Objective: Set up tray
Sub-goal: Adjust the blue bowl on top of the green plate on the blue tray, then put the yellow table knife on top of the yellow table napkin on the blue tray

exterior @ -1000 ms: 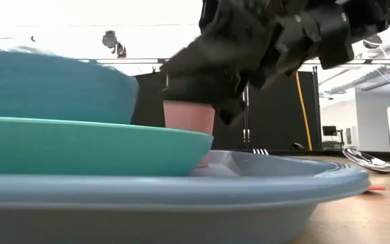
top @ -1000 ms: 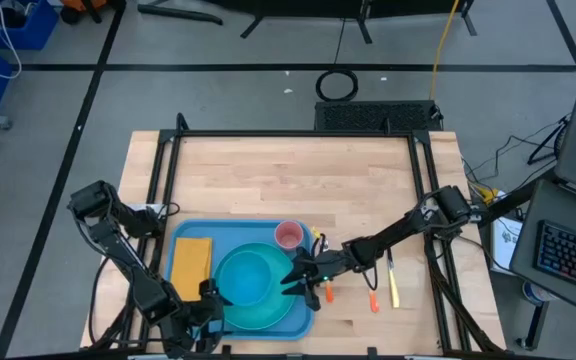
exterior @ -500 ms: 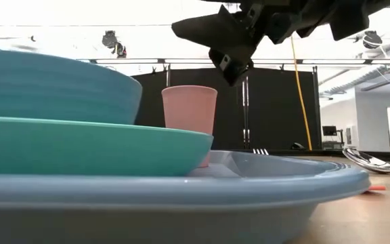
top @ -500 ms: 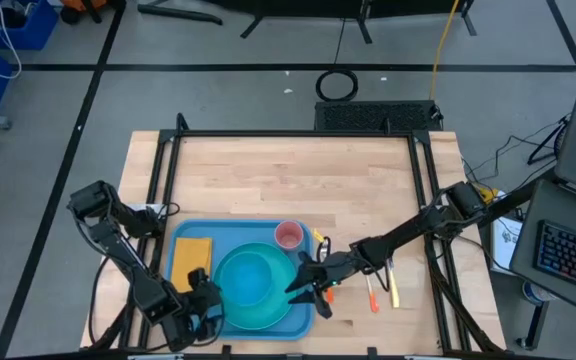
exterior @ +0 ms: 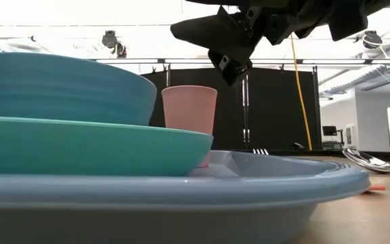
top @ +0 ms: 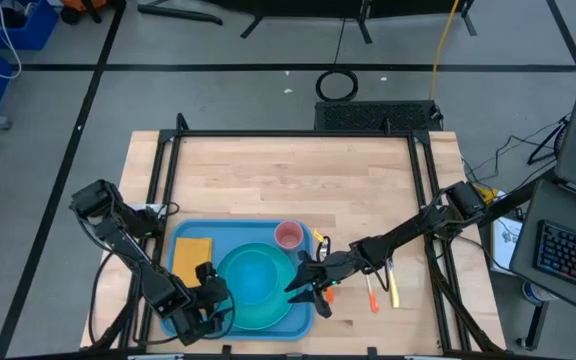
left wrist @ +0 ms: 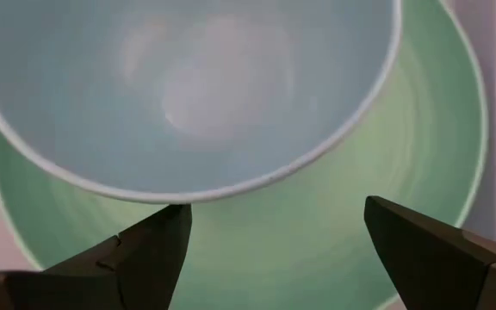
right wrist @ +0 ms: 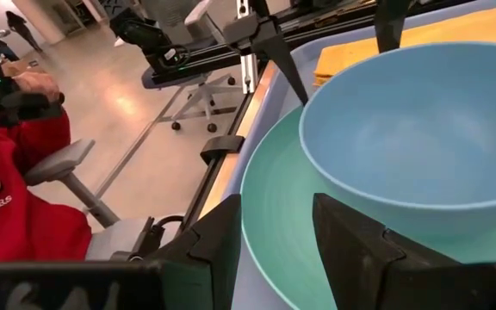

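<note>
Broadly, the light-blue tray (top: 183,284) has rounded corners and a raised rim.

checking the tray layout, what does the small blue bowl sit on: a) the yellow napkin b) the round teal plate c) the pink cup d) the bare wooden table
b: the small blue bowl sits in the middle of the round teal plate, which lies on the large light-blue rectangular plastic tray; the pink cup and yellow napkin are beside it.

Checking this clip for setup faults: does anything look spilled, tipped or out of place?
Nothing stands out. The bowl sits upright on the plate, with the cup and napkin on the tray; cutlery lies beside it.
</note>
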Motion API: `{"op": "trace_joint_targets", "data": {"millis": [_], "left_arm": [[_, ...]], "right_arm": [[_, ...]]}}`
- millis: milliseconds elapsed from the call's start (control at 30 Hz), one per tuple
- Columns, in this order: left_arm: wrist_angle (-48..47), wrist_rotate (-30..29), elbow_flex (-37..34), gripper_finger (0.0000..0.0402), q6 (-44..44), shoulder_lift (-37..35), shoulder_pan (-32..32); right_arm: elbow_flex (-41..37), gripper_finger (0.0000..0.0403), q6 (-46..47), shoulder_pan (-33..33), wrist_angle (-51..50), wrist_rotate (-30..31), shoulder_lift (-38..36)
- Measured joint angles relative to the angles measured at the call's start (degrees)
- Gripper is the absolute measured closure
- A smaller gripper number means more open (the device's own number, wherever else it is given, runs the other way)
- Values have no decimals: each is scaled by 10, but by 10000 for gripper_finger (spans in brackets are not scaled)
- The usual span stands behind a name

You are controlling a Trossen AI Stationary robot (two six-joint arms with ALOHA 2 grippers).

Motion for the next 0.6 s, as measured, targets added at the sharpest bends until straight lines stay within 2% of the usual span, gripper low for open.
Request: {"op": "trace_joint_targets", "data": {"millis": [100,300,400,500,600], "left_arm": [[2,15,0,50,-9,0,-1],[70,-6,0,50,47,0,-24],[68,-5,0,50,24,0,-33],[68,-28,0,50,22,0,-45],[71,-66,0,50,31,-8,-60]], "right_arm": [[0,268,-7,0,0,0,0],[0,268,-32,0,0,0,0],[0,268,-34,0,0,0,0],[0,268,-54,0,-40,7,-22],[-1,268,-92,2,-121,41,-81]]}}
